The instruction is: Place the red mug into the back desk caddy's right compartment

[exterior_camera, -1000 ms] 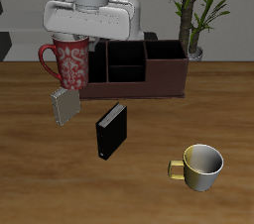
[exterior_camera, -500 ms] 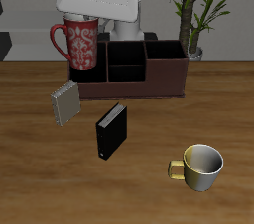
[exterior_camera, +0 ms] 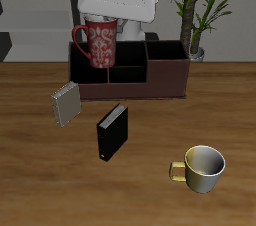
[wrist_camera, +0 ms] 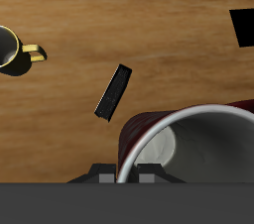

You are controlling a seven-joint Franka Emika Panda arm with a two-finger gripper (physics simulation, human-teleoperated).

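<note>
The red mug (exterior_camera: 98,45) is held upright in the air by the gripper (exterior_camera: 103,18), above the end of the back desk caddy (exterior_camera: 130,71) where the right compartment (exterior_camera: 90,74) lies. The mug's base hangs level with the caddy's rim, and its handle juts outward toward the caddy's end wall. The fingers are clenched on the mug's rim, though they are mostly hidden behind the white gripper body and cut off in the wrist view, where their tips and the mug's pale grey interior (wrist_camera: 203,149) and red wall are seen.

Open counter (exterior_camera: 40,170) is left along the front edge and at the near corners. A small grey notebook (exterior_camera: 65,104) and a black book (exterior_camera: 112,131) lie in front of the caddy, apart from each other; a yellow-cream mug (exterior_camera: 202,168) stands well apart nearer the front edge.

The caddy is a long, low, dark-brown wooden box with black dividers. The counter shows wood grain. The mug bears a white ornate pattern on red. A potted plant (exterior_camera: 195,10) stands behind the caddy's far end.
</note>
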